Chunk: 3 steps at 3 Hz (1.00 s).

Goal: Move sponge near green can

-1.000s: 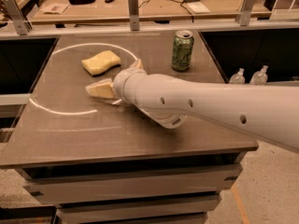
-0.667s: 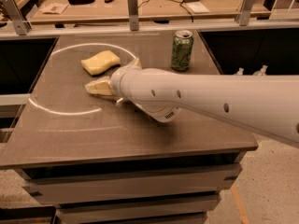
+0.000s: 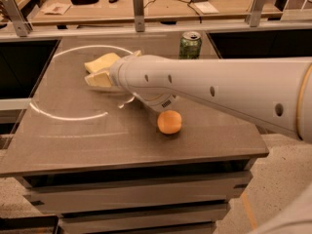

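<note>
The pale yellow sponge (image 3: 101, 61) lies on the grey table (image 3: 73, 140) at the back left, partly hidden by my arm. The green can (image 3: 190, 45) stands upright near the table's back edge, to the right of the sponge and well apart from it. My gripper (image 3: 97, 78) sits at the end of the big white arm that crosses from the right. It is right at the sponge's near edge, low over the table. I cannot tell whether it touches the sponge.
A round orange fruit (image 3: 169, 122) lies on the table just below my arm, right of centre. A white curved line (image 3: 63, 116) runs across the table's left half. Behind the table stands a rail with metal posts (image 3: 138, 4) and a cluttered desk.
My arm has moved back, bringing the gripper closer to the sponge. The orange fruit, hidden under the arm before, now shows. The sponge and can have not moved.
</note>
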Motion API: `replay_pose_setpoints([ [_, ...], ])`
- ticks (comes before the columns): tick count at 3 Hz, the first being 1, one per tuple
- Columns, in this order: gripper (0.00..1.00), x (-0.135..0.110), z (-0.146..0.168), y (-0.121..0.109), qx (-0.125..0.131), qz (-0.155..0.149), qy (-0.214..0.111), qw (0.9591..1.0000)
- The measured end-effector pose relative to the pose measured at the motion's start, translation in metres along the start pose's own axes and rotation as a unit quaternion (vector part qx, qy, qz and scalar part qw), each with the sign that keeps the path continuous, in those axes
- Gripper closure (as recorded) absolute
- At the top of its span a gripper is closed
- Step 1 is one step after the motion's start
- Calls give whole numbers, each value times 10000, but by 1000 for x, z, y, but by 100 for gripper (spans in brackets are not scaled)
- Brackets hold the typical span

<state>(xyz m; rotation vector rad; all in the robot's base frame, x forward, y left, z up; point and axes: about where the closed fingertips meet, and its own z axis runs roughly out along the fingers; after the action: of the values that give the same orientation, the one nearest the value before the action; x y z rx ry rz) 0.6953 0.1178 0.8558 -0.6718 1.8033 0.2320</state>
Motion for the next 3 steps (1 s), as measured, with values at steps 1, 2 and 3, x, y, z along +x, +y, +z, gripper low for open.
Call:
replay_pose_setpoints([
  [1,0,-7,6,1,-6,116,-10,9999],
  [2,0,-10,12,9,-46,420,14,9991],
  [3,0,-10,15,19,-71,597,15,9982],
])
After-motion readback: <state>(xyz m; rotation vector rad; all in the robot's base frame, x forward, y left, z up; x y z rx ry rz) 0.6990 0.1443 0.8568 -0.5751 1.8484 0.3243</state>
